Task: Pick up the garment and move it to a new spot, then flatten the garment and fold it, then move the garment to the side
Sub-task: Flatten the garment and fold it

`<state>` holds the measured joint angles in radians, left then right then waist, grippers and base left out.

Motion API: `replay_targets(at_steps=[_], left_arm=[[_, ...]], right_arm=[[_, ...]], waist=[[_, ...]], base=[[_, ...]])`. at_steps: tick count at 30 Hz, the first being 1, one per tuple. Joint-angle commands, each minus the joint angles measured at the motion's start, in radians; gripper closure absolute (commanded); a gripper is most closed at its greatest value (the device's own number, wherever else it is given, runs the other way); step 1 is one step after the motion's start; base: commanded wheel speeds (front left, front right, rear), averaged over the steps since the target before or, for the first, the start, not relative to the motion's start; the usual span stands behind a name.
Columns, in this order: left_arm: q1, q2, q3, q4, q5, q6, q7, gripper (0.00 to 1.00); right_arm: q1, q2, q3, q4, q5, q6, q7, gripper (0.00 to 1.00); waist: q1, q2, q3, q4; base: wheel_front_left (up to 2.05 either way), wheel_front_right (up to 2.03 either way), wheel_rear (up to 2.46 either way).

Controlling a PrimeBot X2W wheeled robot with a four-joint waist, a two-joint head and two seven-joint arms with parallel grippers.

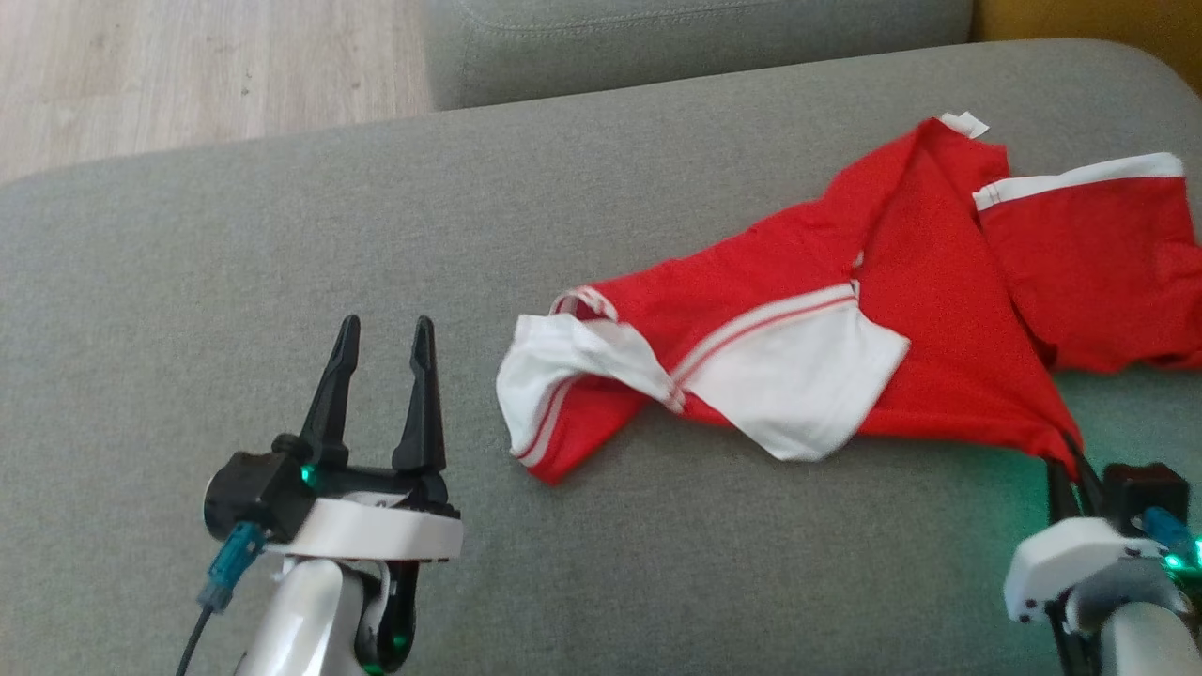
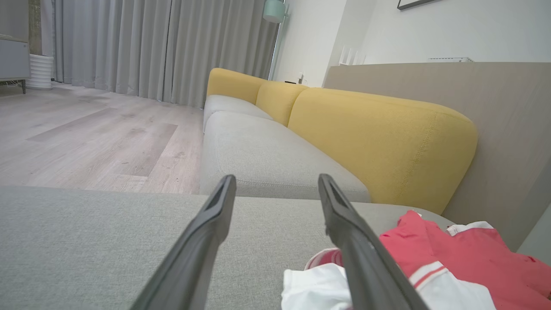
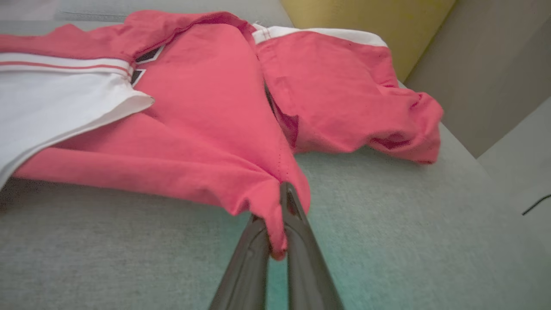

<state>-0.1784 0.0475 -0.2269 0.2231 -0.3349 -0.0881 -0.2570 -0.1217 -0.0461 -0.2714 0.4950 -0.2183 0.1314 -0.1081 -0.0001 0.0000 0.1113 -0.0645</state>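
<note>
The garment [image 1: 901,310], a red jersey with white sleeves and striped trim, lies crumpled on the grey sofa seat [image 1: 235,244], right of centre. My right gripper [image 1: 1071,460] is shut on the garment's near red corner, which is pulled up into a peak; in the right wrist view the cloth [image 3: 206,129] is pinched between the two fingers of that gripper [image 3: 277,215]. My left gripper [image 1: 385,343] stands open and holds nothing, a short way left of the white sleeve [image 1: 554,366]. In the left wrist view the open fingers [image 2: 215,224] point along the seat, with the garment [image 2: 434,262] at the lower right.
A red part of the garment with a white band [image 1: 1099,263] lies at its far right side. A yellow sofa back [image 2: 379,133] runs behind the seat, and wooden floor [image 2: 86,133] lies beyond the seat's far left edge. Bare grey cushion stretches left of the garment.
</note>
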Motion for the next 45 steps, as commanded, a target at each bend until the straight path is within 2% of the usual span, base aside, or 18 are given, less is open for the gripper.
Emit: replay_targets(at_steps=[1, 3, 4, 5, 6, 9, 20, 25, 34, 45], left_arm=[[-0.022, 0.003, 0.027, -0.034, -0.005, 0.004, -0.005, 0.00], [-0.020, 0.003, 0.026, -0.032, -0.006, 0.004, -0.005, 0.00], [-0.018, 0.003, 0.026, -0.031, -0.007, 0.004, -0.005, 0.00], [-0.017, 0.003, 0.026, -0.030, -0.008, 0.004, -0.005, 0.00], [-0.015, 0.003, 0.026, -0.029, -0.009, 0.004, -0.005, 0.00], [-0.011, 0.003, 0.025, -0.026, -0.010, 0.005, -0.005, 0.00], [0.012, 0.003, 0.023, -0.052, -0.002, 0.008, -0.005, 0.00], [0.042, 0.003, 0.026, -0.062, 0.016, 0.007, -0.005, 0.00], [0.044, 0.003, 0.006, -0.062, -0.003, 0.008, -0.005, 0.00], [-0.005, 0.003, -0.005, -0.043, 0.008, 0.002, -0.005, 0.00]], right_arm=[[0.000, -0.004, 0.002, -0.050, -0.011, -0.001, 0.010, 1.00], [0.015, -0.004, -0.013, -0.064, -0.012, -0.001, 0.028, 1.00], [0.021, -0.004, -0.017, -0.069, -0.010, -0.001, 0.034, 0.91], [0.025, -0.004, -0.018, -0.077, -0.012, -0.001, 0.034, 0.25], [0.028, -0.004, -0.014, -0.083, -0.003, -0.001, 0.031, 0.00], [0.028, -0.004, 0.031, -0.102, 0.049, -0.001, 0.009, 0.00], [0.028, -0.004, 0.310, -0.256, 0.306, -0.001, -0.129, 0.00], [0.058, -0.004, 0.388, -0.301, 0.387, -0.001, -0.152, 0.00], [0.049, -0.004, 0.363, -0.293, 0.404, -0.001, -0.153, 0.00], [-0.095, -0.004, 0.268, -0.046, 0.470, -0.001, -0.108, 0.00]], waist=[[0.0001, 0.0000, -0.007, -0.003], [0.0001, 0.0000, -0.013, -0.003], [0.0001, 0.0000, -0.016, -0.002], [0.0001, 0.0000, -0.019, -0.001], [0.0001, 0.0000, -0.023, 0.001], [0.0001, 0.0000, -0.035, 0.007], [0.0001, 0.0000, -0.065, 0.018], [0.0001, 0.0000, -0.064, 0.024], [0.0001, 0.0000, -0.032, 0.050], [0.0001, 0.0000, 0.052, 0.108]], base=[[0.00, 0.00, 0.00], [0.00, 0.00, 0.00], [0.00, 0.00, 0.00], [0.00, 0.00, 0.00], [0.00, 0.00, 0.00], [0.00, 0.00, 0.00], [0.00, 0.00, 0.00], [0.00, 0.00, 0.00], [0.00, 0.00, 0.00], [0.00, 0.00, 0.00]])
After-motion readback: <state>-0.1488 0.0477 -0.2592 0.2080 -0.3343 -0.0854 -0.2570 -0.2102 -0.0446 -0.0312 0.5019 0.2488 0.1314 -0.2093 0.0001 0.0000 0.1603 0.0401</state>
